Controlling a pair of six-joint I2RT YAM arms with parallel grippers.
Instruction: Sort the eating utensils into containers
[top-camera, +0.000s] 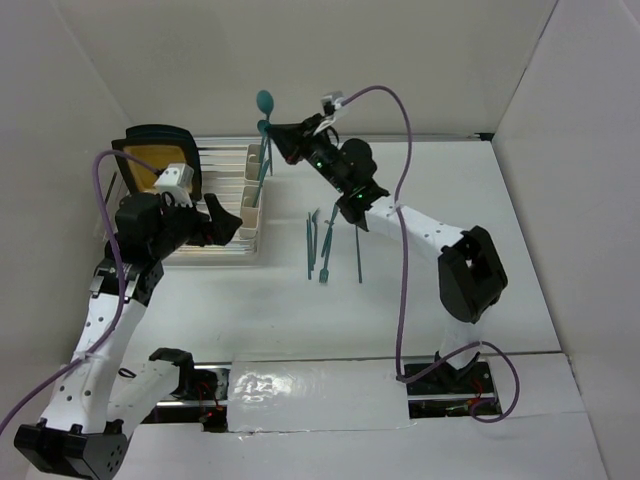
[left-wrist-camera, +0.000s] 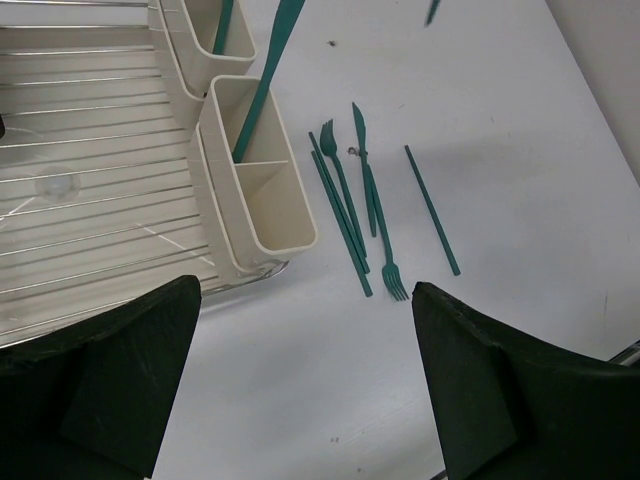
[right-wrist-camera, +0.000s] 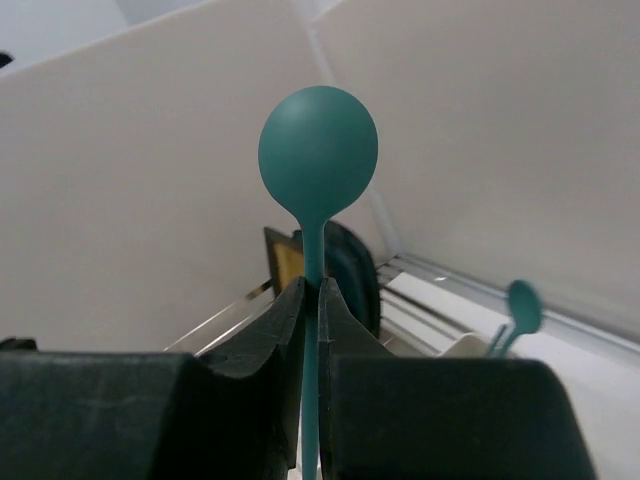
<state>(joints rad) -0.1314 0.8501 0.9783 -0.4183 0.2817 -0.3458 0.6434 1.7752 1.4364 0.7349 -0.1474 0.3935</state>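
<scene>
My right gripper (right-wrist-camera: 312, 292) (top-camera: 279, 134) is shut on the thin handle of a teal spoon (right-wrist-camera: 318, 148) (top-camera: 264, 100). It holds the spoon upright, bowl on top, above the row of cream containers (top-camera: 250, 195) (left-wrist-camera: 258, 190). A teal handle (left-wrist-camera: 262, 95) slants down into the middle compartment. A second spoon (right-wrist-camera: 520, 310) stands in a farther compartment. Several teal forks and knives (top-camera: 320, 245) (left-wrist-camera: 350, 205) lie on the table right of the containers, with one thin piece (left-wrist-camera: 432, 210) apart. My left gripper (left-wrist-camera: 310, 390) (top-camera: 220, 222) hovers open near the containers' near end, holding nothing.
The clear wire-ribbed dish rack (left-wrist-camera: 90, 200) (top-camera: 215, 252) holds the containers along its right side. A black-rimmed yellow plate (top-camera: 155, 165) (right-wrist-camera: 290, 255) stands at its far left. White walls close in the back and both sides.
</scene>
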